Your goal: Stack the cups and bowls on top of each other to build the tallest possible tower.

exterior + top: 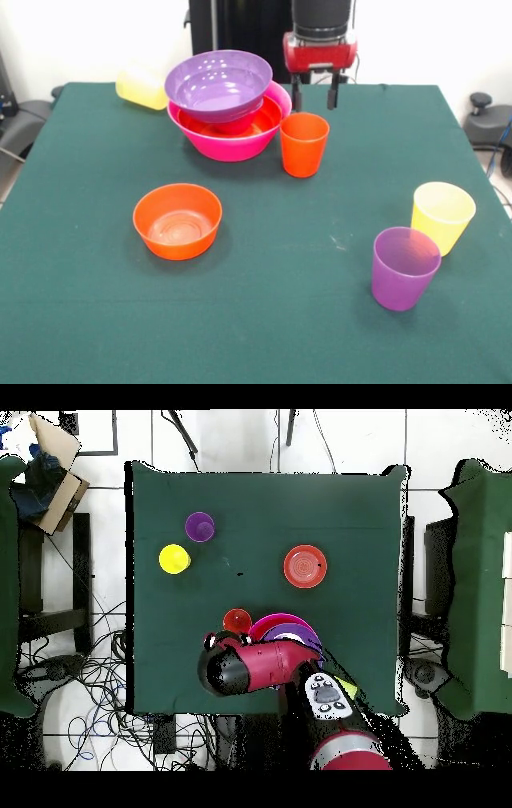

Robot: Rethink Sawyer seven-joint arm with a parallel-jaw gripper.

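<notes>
The tower is a big pink bowl (232, 142) at the table's far side, with an orange bowl (260, 120) nested in it and the wide purple bowl (218, 82) on top, slightly tilted. It also shows in the overhead view (290, 627). An orange cup (304, 144) stands upright just right of it. My gripper (314, 106) is open and empty, just behind and above that cup. A yellow cup (142, 88) lies on its side left of the tower. Another yellow cup (442, 216) and a purple cup (404, 268) stand at the near right. The magenta and blue bowls are hidden.
A separate orange bowl (178, 221) sits upright left of the table's centre. In the overhead view the arm (250, 667) covers the gripper and part of the tower. Chairs and cables surround the green table (264, 336).
</notes>
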